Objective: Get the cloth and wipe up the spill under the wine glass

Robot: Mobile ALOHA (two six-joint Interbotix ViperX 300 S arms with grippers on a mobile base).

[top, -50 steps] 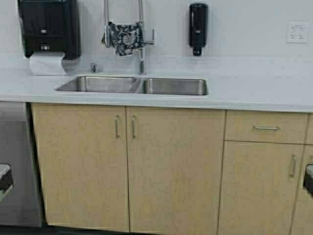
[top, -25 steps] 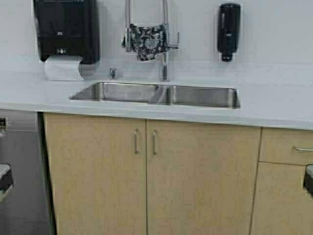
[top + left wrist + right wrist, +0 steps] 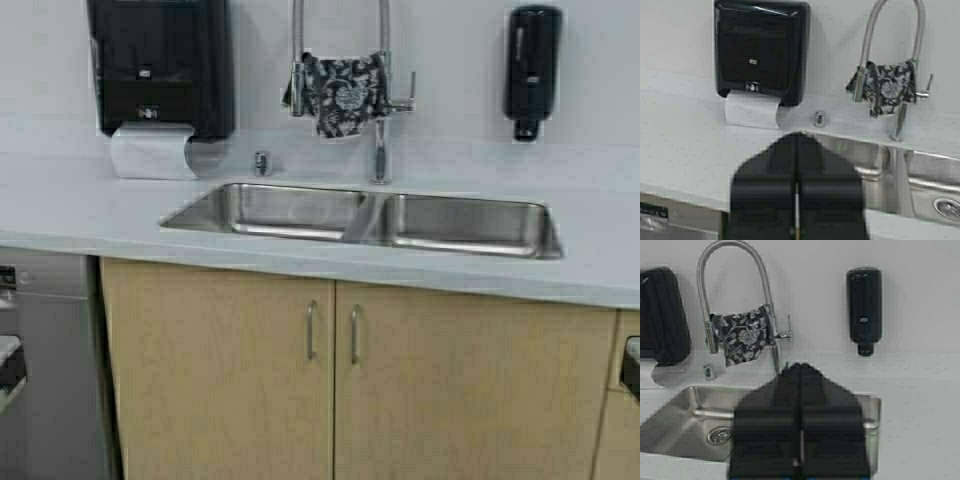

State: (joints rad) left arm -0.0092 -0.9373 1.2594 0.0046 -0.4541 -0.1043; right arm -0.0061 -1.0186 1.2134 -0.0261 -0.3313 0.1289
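The dark floral cloth (image 3: 341, 92) hangs over the arched steel faucet (image 3: 380, 150) above the double sink (image 3: 300, 230). It also shows in the left wrist view (image 3: 887, 87) and in the right wrist view (image 3: 740, 337). The wine glass and the spill are out of view. My left gripper (image 3: 796, 137) is shut and empty, held back in front of the counter, aimed at the sink's left side. My right gripper (image 3: 800, 367) is shut and empty, aimed at the sink's right basin. In the high view only the arm parts show at the left (image 3: 8, 370) and right (image 3: 630, 368) edges.
A black paper-towel dispenser (image 3: 160, 70) with a hanging towel sheet is on the wall at the left. A black soap dispenser (image 3: 530, 65) is on the wall at the right. Wooden cabinet doors (image 3: 330, 390) stand below the white counter (image 3: 80, 215). A steel appliance (image 3: 50, 370) stands at the left.
The robot has driven forward and to the left: the sink, faucet and cloth look larger and have shifted right and down in the high view. Both arms stay parked.
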